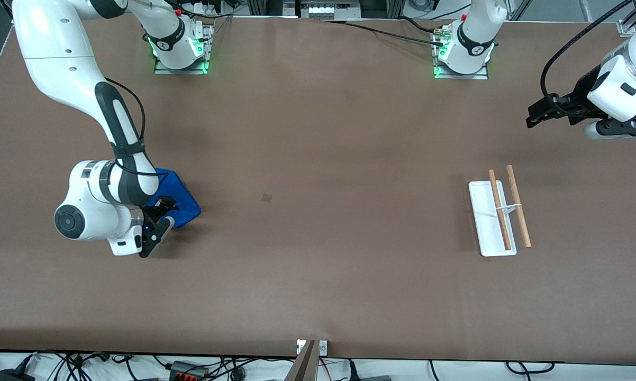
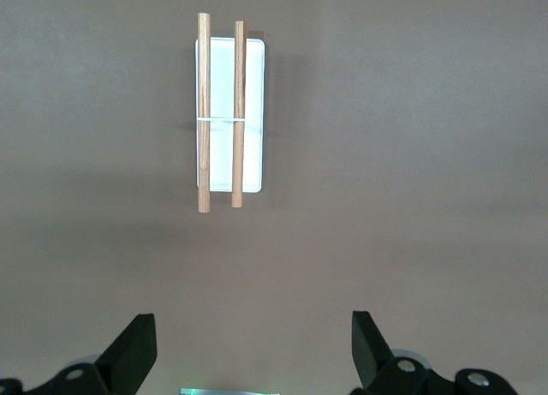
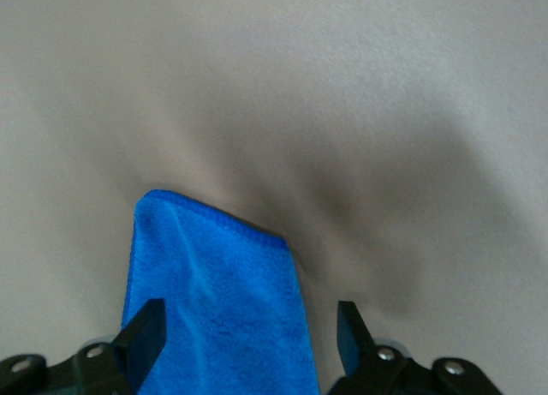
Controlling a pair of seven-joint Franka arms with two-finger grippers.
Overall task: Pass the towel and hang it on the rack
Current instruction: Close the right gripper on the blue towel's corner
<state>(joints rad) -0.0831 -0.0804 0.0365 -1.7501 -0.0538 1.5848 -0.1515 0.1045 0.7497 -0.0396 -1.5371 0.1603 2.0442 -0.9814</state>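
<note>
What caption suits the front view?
Right gripper down at the towel; left gripper waits above the table near the rack.

The work surface is a large table (image 1: 318, 132) covered in a matte brown sheet, evenly lit from overhead, with soft shadows falling in places. One small darker brown square mark (image 1: 266, 197) sits on the covering near the middle. Two metal mounting plates (image 1: 183, 66) stand along the edge farthest from the front camera, each lit with green glow. Black cables (image 1: 381, 33) run across that same edge. Along the edge nearest the front camera, a small metal bracket (image 1: 312, 347) is fixed at the midpoint, and below it loose cables and power adapters (image 1: 188, 370) lie on a pale floor.
</note>
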